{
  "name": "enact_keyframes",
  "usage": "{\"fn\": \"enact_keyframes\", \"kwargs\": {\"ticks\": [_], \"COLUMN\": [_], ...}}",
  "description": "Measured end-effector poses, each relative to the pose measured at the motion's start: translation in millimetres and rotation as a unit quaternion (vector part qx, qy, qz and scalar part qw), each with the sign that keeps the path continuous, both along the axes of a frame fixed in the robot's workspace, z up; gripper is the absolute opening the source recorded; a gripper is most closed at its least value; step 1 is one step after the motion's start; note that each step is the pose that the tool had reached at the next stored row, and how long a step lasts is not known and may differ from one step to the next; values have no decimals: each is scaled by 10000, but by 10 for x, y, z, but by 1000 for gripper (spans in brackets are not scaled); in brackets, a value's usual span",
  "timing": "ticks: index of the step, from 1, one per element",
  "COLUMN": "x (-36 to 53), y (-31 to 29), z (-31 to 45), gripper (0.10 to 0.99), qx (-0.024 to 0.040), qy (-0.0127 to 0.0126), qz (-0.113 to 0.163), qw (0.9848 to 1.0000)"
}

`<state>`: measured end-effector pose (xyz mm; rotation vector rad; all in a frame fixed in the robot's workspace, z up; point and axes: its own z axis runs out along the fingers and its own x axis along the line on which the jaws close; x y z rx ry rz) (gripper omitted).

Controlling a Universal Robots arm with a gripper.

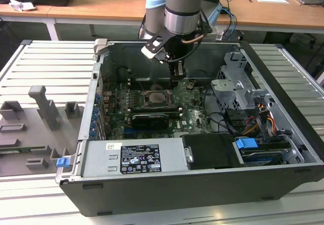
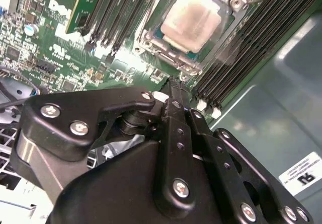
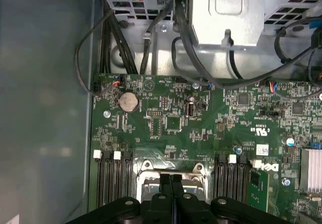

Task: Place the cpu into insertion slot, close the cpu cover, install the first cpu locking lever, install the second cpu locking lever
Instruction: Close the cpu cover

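While wooden desks [image 1: 101,5] line the room behind, an open computer case [image 1: 167,194] lies on a ribbed grey bench [image 1: 40,58]. Case walls and a drive cage [image 1: 235,86] hem the green board [image 1: 195,116]. Its fingers pressed together on nothing, the end effector [image 2: 173,85] hovers just beside the insertion slot [image 2: 163,58], where the cpu [image 2: 193,17] sits between memory slots [image 2: 246,48].

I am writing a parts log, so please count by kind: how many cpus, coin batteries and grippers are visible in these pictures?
cpu: 1
coin battery: 1
gripper: 1
Total: 3
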<state>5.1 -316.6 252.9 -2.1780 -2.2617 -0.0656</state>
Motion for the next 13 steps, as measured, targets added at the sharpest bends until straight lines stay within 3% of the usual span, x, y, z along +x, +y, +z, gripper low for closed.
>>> {"fn": "enact_keyframes", "kwargs": {"ticks": [3,6,13], "x": [-32,-129,-264], "y": [0,0,0], "z": [-20,-68,-78], "gripper": [106,106,106], "qx": [0,0,0], "qy": [0,0,0], "qz": [1,0,0], "qw": [10000,10000,10000]}}
